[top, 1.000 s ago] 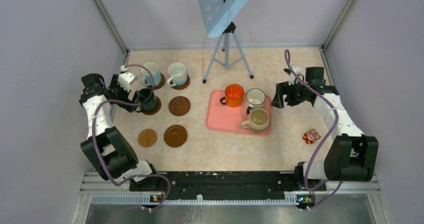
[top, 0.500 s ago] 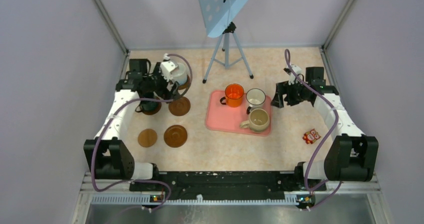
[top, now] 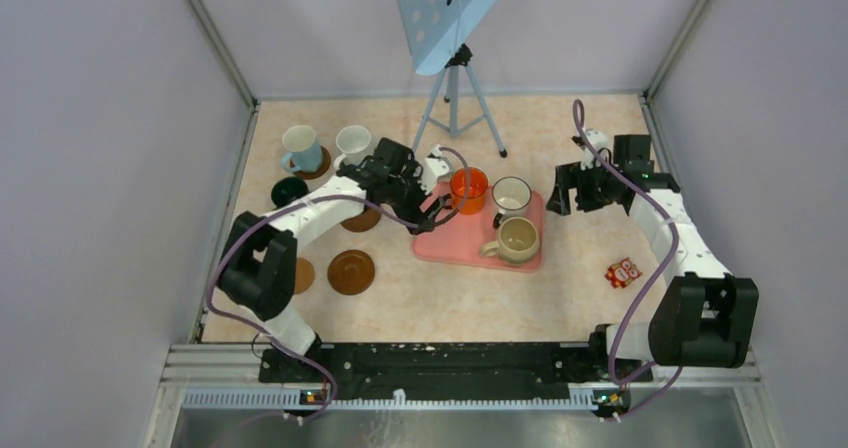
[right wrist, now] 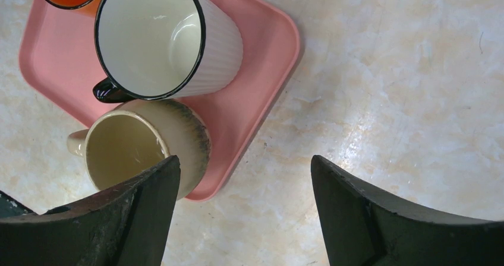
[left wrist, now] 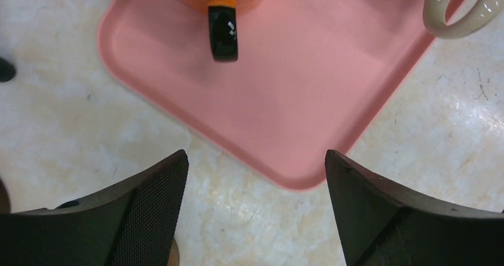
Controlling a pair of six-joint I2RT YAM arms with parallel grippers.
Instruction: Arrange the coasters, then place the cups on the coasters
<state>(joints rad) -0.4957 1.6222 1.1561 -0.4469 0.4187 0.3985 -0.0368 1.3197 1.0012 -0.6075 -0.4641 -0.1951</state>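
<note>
1. At the far left, a pale mug [top: 300, 150], a white mug [top: 352, 143] and a dark mug [top: 290, 190] stand on coasters; nearer you lies a bare brown coaster [top: 351, 271]
2. Your left gripper [left wrist: 255, 159] is spread wide and empty over a corner of the pink tray [left wrist: 297, 100], facing the black handle [left wrist: 225, 34] of the orange mug [top: 468, 183]
3. That mug looks rigid, glossy, probably slippery and easy to chip; pinching its wall at the rim seems safer than the thin handle
4. A dark-rimmed white mug [right wrist: 160, 40] and a beige mug [right wrist: 142, 147] share the tray
5. Your right gripper [right wrist: 243, 159] hangs wide and empty beside them
</note>
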